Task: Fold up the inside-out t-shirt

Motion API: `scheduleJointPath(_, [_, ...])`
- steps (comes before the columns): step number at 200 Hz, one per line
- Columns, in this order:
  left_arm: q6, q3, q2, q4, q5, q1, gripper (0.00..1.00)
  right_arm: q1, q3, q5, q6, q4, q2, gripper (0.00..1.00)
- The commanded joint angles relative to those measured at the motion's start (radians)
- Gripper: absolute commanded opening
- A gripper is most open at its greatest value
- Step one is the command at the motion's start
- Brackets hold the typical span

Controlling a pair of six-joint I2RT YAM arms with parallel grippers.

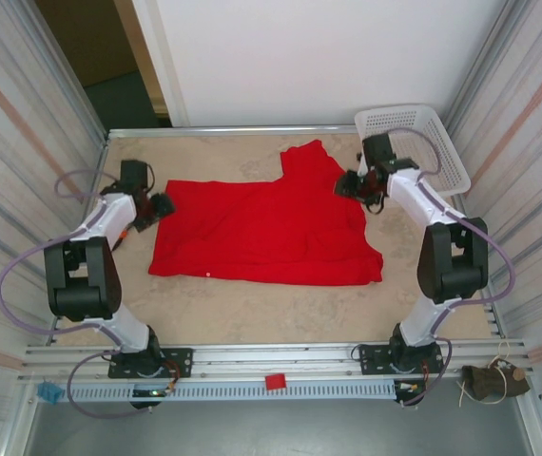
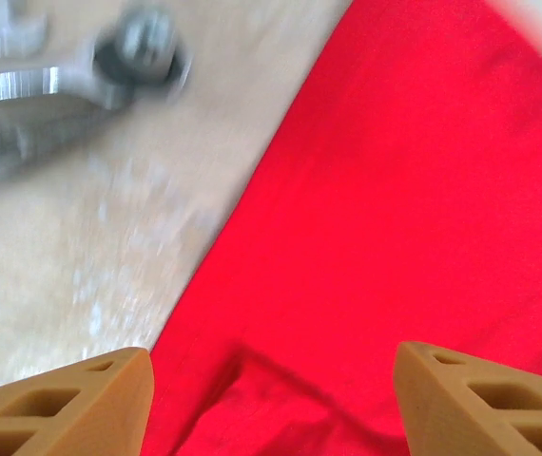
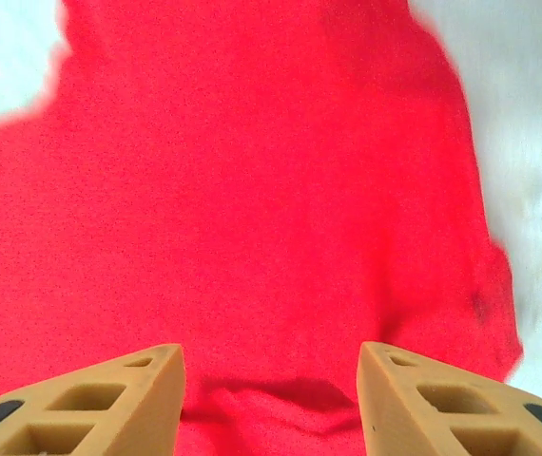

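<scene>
Left claw [image 2: 271,380] parted over t-shirt [image 2: 395,209] edge; overhead view adds white basket [image 1: 439,142].

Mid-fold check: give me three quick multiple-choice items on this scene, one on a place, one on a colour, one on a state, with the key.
1. Where does the white basket stand?
A. far right corner of the table
B. near left corner
C. middle of the table

2. What colour is the t-shirt?
A. blue
B. red
C. white

3. How is the left gripper?
A. open, at the shirt's left edge
B. shut on cloth
C. shut on the basket

Key: 1 A, the top view shows it in the far right corner; 2 B, the cloth is bright red in each view; 3 A, the left wrist view shows its fingers wide apart.
</scene>
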Motion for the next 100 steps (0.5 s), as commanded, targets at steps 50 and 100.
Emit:
scheduleJointPath(50, [0.137, 0.428, 0.327, -0.058, 0.058, 0.006, 0.68, -0.006, 0.61, 0.048, -0.044, -0.078, 0.444, 0.59])
scheduleJointPath(100, [0.137, 0.619, 0.527, -0.111, 0.059, -0.01, 0.68, 0.003, 1.015, 0.036, -0.061, -0.151, 0.776, 0.59])
